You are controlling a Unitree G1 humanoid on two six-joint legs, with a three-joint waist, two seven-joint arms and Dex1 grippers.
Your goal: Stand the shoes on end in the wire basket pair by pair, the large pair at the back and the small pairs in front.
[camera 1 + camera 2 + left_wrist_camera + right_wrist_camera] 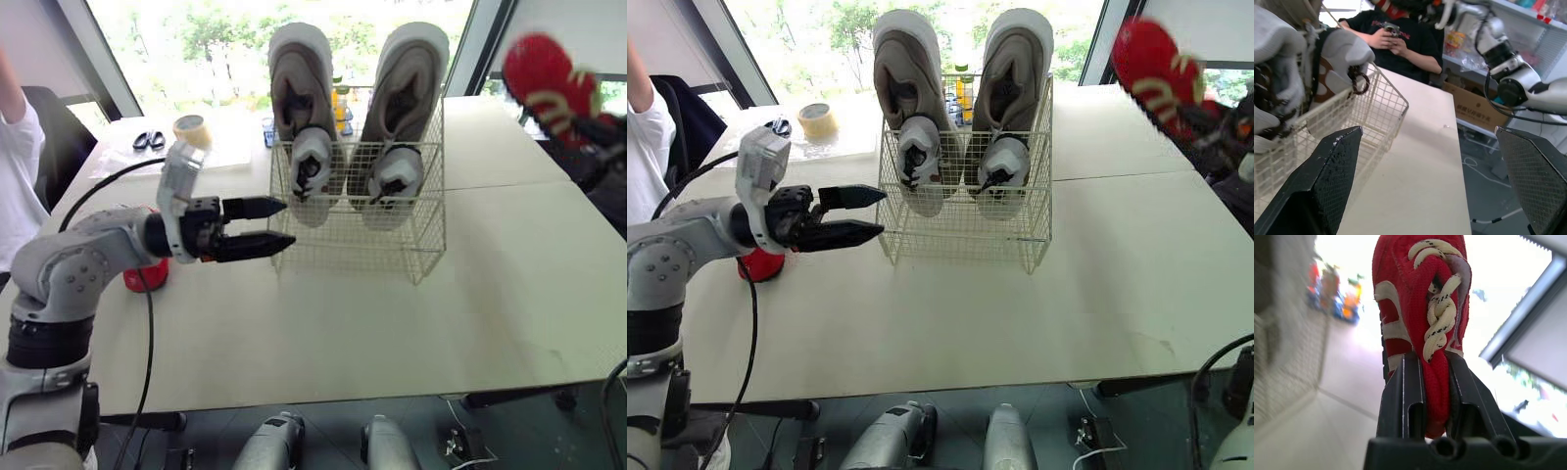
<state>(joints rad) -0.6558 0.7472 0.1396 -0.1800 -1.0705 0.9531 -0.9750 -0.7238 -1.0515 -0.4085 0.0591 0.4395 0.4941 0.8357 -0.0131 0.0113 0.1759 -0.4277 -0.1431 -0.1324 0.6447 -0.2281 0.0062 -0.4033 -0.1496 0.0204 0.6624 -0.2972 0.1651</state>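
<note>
A wire basket (421,245) is seen on the far middle of the table (392,333). A pair of large grey shoes (299,88) is stood on end along its far side, rising well above the rim. A pair of small white shoes (312,171) is stood just in front of them, inside the basket.

The left gripper (287,222) is held just beside the basket's near left corner. Its fingers are spread wide and nothing is held between them. A red object (147,277) is seen on the table behind the left arm and is partly hidden by it.

A red shoe (544,73) with cream laces is clamped in the right gripper (1431,367) and held high at the far right, well apart from the basket.

A roll of tape (192,128) and scissors (149,141) are seen at the far left. Bottles (341,106) are partly hidden behind the basket. A person in a white shirt (20,176) is seen at the left edge, and a person in a black top (1400,44) beyond the table.
</note>
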